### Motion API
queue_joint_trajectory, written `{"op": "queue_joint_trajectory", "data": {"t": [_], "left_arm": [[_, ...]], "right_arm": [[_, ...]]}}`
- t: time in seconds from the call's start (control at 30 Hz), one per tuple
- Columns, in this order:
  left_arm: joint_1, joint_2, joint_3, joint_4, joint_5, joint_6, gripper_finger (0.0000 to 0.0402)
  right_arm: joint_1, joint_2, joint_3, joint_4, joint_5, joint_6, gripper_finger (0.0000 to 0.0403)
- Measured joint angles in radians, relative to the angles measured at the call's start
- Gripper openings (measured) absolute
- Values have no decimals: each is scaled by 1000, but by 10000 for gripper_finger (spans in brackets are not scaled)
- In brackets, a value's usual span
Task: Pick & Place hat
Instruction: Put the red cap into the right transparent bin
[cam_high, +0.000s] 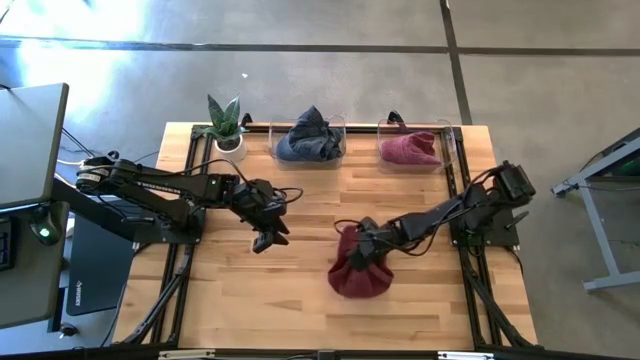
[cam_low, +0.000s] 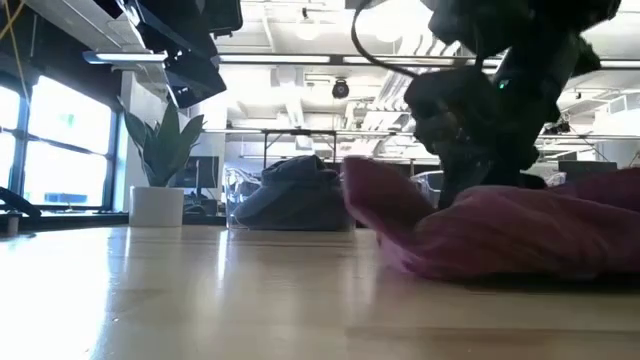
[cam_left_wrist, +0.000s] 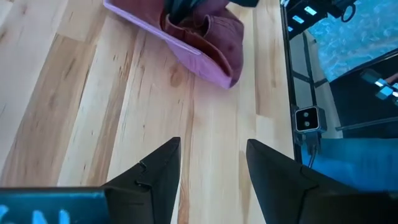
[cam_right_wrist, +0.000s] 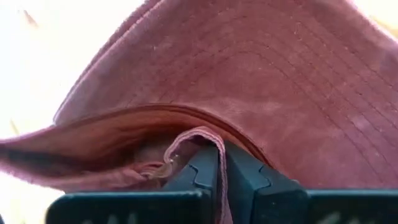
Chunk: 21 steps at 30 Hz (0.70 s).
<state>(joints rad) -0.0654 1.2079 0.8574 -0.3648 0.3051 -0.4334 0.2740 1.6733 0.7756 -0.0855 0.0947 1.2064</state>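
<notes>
The maroon hat (cam_high: 358, 272) lies on the table (cam_high: 230, 300) toward its near edge, right of centre, crown slumped and brim flat on the wood. The right end effector (cam_high: 364, 243) sits at the hat's far side, its fingers pressed together on a thin edge of the crown by the opening; the right wrist view shows the fabric pinched between the two pads with the stitched brim spreading beyond. This edge grip suits a soft item: it gives thin material to clamp, and the body will likely hang below once raised. In my judgement the grasp is made and the lift not yet begun, as the hat rests fully on the wood.

Clear board lies in front of and to the left of the hat. The left end effector (cam_high: 268, 236) hovers near mid-table, fingers apart and holding nothing, well apart from the hat; it appears to be waiting.

Along the far edge stand two clear bins: one (cam_high: 309, 141) holding dark blue cloth, one (cam_high: 416, 147) holding a similar maroon item. A potted plant (cam_high: 226, 127) stands at the far left corner. The maroon bin is the probable destination. The route there is open, though the bin walls call for adequate lift height and a trailing brim could catch a rim.
</notes>
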Motion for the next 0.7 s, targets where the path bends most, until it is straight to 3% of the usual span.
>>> {"op": "queue_joint_trajectory", "data": {"t": [0.17,0.3,0.4,0.53,0.7], "left_arm": [[0,0,0,0,0,-9,178],[0,0,0,2,1,-13,178],[0,0,0,7,0,-12,178],[0,0,0,5,0,-12,178],[0,0,0,0,-1,-13,178]], "right_arm": [[-47,-2,6,-21,-135,-55,49],[-95,-37,47,-130,-288,-61,101],[-122,-84,82,-272,-345,-19,122],[-102,-150,129,-365,-304,8,120],[38,-163,158,-94,-266,-101,102]]}}
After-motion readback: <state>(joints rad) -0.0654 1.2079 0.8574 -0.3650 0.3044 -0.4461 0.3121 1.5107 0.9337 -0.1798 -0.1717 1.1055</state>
